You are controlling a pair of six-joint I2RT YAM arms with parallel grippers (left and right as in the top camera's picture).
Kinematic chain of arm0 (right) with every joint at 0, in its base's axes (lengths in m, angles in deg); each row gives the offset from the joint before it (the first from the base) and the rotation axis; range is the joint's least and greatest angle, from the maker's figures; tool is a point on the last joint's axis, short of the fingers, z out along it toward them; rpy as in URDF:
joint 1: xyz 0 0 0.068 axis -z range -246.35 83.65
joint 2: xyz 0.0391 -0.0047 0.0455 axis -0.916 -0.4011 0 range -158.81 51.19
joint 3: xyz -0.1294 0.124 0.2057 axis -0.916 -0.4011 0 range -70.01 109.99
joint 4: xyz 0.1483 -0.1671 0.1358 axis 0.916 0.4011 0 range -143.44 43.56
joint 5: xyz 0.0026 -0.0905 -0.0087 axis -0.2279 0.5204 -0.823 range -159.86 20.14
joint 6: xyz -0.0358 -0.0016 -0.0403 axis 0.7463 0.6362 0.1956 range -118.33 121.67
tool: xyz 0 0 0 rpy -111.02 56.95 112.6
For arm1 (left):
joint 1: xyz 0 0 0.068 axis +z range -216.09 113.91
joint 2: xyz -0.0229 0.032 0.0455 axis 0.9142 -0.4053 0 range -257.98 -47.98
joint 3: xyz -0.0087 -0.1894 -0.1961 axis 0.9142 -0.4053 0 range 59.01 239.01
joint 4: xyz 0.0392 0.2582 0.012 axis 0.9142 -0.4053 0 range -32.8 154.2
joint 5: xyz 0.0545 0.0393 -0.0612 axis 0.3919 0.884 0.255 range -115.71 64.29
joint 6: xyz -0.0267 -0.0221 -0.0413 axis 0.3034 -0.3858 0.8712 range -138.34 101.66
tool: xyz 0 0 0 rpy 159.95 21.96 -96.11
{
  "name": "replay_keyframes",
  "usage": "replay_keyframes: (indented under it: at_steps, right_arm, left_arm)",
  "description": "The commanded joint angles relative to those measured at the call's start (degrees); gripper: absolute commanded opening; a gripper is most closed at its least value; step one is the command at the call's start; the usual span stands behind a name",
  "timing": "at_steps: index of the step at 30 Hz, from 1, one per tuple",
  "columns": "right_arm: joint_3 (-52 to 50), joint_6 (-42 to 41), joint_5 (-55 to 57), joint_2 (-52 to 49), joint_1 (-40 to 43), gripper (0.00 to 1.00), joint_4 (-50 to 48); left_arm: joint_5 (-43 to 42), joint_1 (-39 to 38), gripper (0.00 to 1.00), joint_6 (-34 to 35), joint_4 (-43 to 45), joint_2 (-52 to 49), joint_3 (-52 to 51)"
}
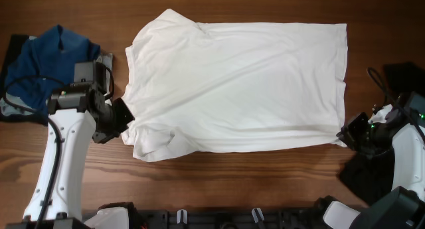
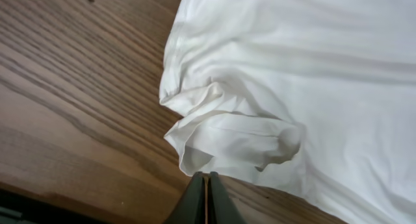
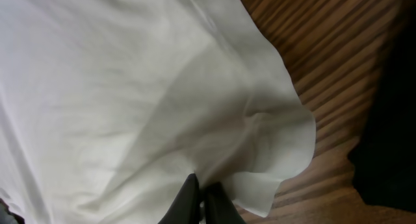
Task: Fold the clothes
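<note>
A white T-shirt (image 1: 239, 83) lies spread flat on the wooden table, neck to the left and hem to the right. My left gripper (image 1: 125, 118) is at the near sleeve. In the left wrist view its jaws (image 2: 206, 178) are shut, with the tips empty above the edge of the bunched, rumpled sleeve (image 2: 227, 136). My right gripper (image 1: 346, 133) is at the shirt's near right hem corner. In the right wrist view its jaws (image 3: 203, 185) are shut on the cloth, and the hem corner (image 3: 279, 146) curls up beside them.
A crumpled blue garment (image 1: 46, 63) lies at the far left of the table, behind my left arm. Dark clothing (image 1: 365, 179) lies at the right edge (image 1: 405, 73) and near my right arm. Bare wood (image 1: 232, 182) runs along the front.
</note>
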Motion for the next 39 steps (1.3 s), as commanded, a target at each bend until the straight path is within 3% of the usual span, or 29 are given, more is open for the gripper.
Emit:
replay_keyframes:
  at_steps: [1, 2, 4, 8, 11, 18, 20, 21, 22, 28, 34, 39]
  right_arm:
    - [1.2, 1.2, -0.7, 0.8, 0.2, 0.04, 0.5]
    - [1.2, 1.2, -0.7, 0.8, 0.2, 0.04, 0.4]
    - [1.2, 1.0, -0.7, 0.8, 0.2, 0.04, 0.4]
    - [1.2, 1.0, -1.1, 0.8, 0.1, 0.04, 0.3]
    - [1.2, 1.0, -1.1, 0.8, 0.2, 0.04, 0.1]
    - [1.2, 1.0, -1.1, 0.8, 0.2, 0.04, -0.2]
    - [1.2, 1.1, -1.1, 0.8, 0.2, 0.04, -0.3]
    - [1.2, 1.1, -1.1, 0.8, 0.2, 0.04, -0.3]
    - [1.2, 1.1, -1.1, 0.8, 0.2, 0.04, -0.3]
    - [1.2, 1.1, -1.1, 0.8, 0.2, 0.04, -0.4]
    - [1.2, 1.2, -1.1, 0.8, 0.1, 0.04, -0.8]
    - [1.2, 1.2, -0.7, 0.7, 0.1, 0.04, -0.5]
  left_arm:
    - [-1.2, 0.3, 0.04, -2.0, -1.9, 1.0, 0.4]
    - [-1.2, 0.3, 0.08, -2.0, -3.3, 0.7, 0.2]
    - [-1.9, 0.3, 0.38, -0.7, -3.8, 0.3, -1.2]
    - [-2.5, 0.3, 0.53, 4.5, 1.6, -0.5, -7.8]
    - [-4.9, 0.3, 0.46, 7.0, 7.6, -1.9, -14.8]
    - [-7.3, 0.3, 0.42, 8.0, 15.0, -5.4, -21.9]
    - [-7.0, 0.3, 0.25, 7.9, 16.2, -6.4, -22.2]
    - [-6.9, 0.3, 0.08, 8.0, 16.6, -6.9, -22.1]
    - [-7.0, 0.3, 0.04, 7.9, 16.5, -7.0, -22.1]
    - [-6.9, 0.4, 0.04, 5.9, 11.0, -6.6, -19.2]
    - [-1.2, 2.0, 0.04, 1.4, -0.1, -3.9, -5.5]
    - [-1.1, 2.0, 0.04, 0.1, 0.3, -2.7, 1.7]
